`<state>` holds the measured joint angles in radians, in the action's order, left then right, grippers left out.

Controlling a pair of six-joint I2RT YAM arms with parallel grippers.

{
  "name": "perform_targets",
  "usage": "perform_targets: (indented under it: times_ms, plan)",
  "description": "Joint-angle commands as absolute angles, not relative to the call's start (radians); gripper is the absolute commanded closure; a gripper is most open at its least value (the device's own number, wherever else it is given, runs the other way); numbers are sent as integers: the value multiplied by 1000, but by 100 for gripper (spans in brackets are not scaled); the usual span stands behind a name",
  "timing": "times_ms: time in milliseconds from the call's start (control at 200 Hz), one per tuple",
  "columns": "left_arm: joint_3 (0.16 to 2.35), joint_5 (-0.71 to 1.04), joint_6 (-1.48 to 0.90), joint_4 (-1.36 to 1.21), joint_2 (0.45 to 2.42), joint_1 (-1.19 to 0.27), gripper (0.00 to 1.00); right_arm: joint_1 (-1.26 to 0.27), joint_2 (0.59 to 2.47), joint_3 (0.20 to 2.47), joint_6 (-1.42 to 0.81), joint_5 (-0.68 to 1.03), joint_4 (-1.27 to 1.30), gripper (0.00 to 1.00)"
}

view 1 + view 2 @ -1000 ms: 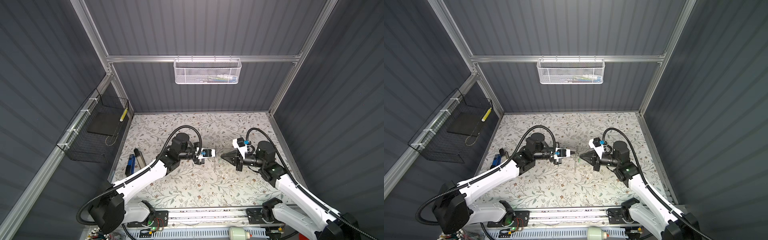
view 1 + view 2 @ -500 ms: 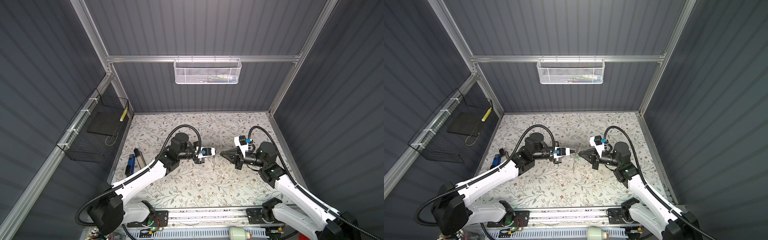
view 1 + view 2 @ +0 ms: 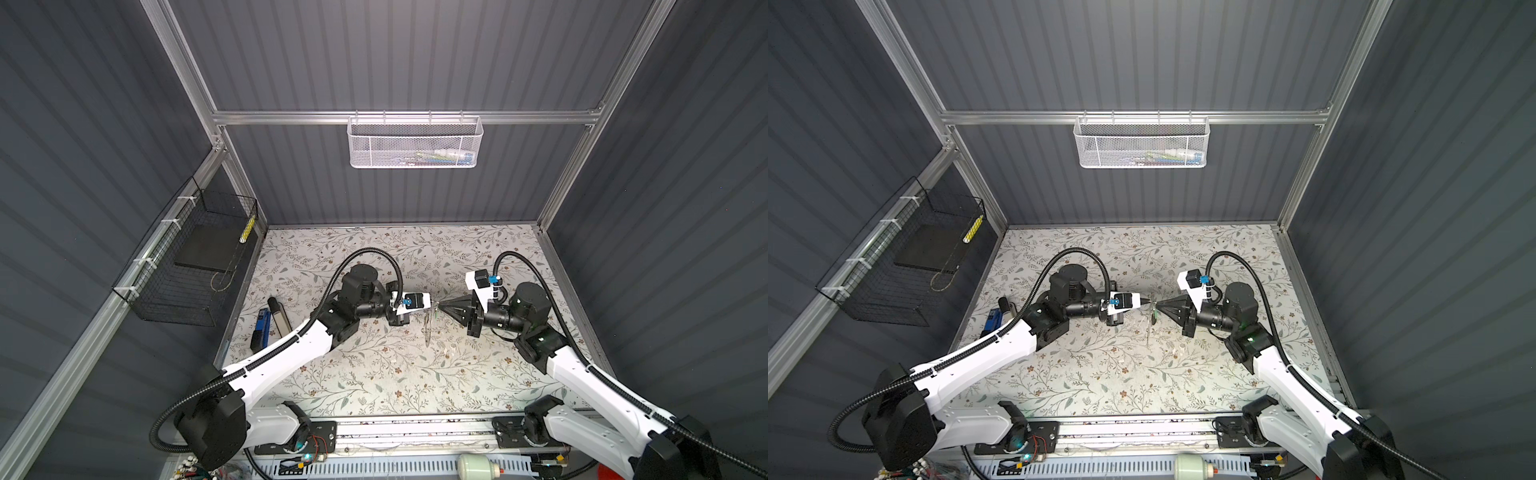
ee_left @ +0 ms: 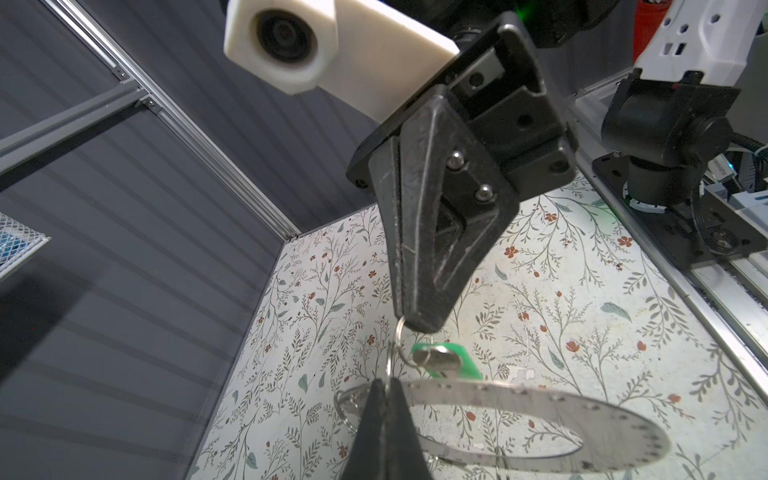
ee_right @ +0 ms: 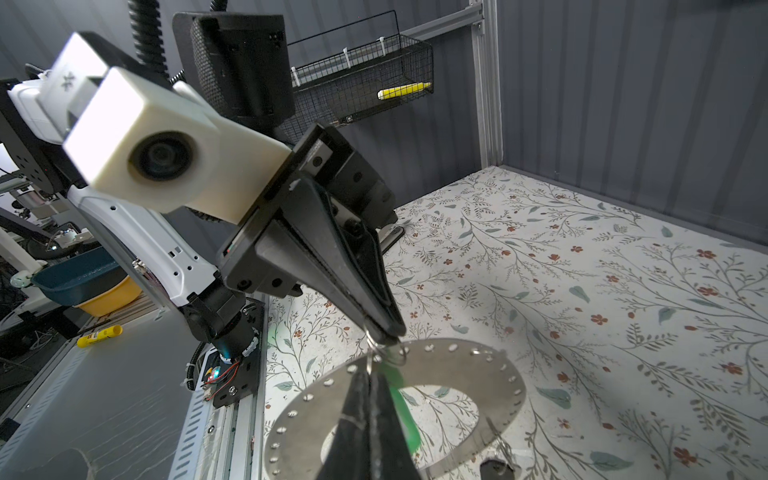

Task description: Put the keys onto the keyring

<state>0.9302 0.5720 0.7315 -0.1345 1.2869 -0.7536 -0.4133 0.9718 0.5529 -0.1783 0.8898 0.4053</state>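
Overhead, in both top views, two arms are reaching in from the sides, and their grippers are meeting tip to tip above the middle of the bench. The left gripper and the right gripper are both looking closed. One keyring is hanging edge-on just under them, clear of the bench and showing only as a thin sliver. A green fleck of the tag is showing beside it in a top view. Two baskets are hanging on the walls: one white basket at the rear and one black basket on the left.

The left wrist view is giving what the top views are not: the keyring's flat face, with its large hole and row of rim holes. The left gripper is pinching a thin wire loop at the rim. Facing it, the right gripper is pinching a small ring linked to the one green tag, which is hanging just beside the rim.

The right wrist view is showing the keyring's other face, with the tag half hidden behind the right gripper's fingers. A dark lump is sitting at the keyring's edge; whether it is the key, I cannot tell.
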Motion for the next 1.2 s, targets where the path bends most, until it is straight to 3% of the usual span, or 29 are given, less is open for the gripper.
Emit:
perform_targets:
  times_ms: [0, 1196]
  plan:
    - [994, 540, 727, -92, 1291, -771, 100, -419, 978, 587, -178, 883, 437, 100]
    - [1000, 434, 782, -71, 1288, -796, 100, -419, 997, 567, -177, 785, 440, 100]
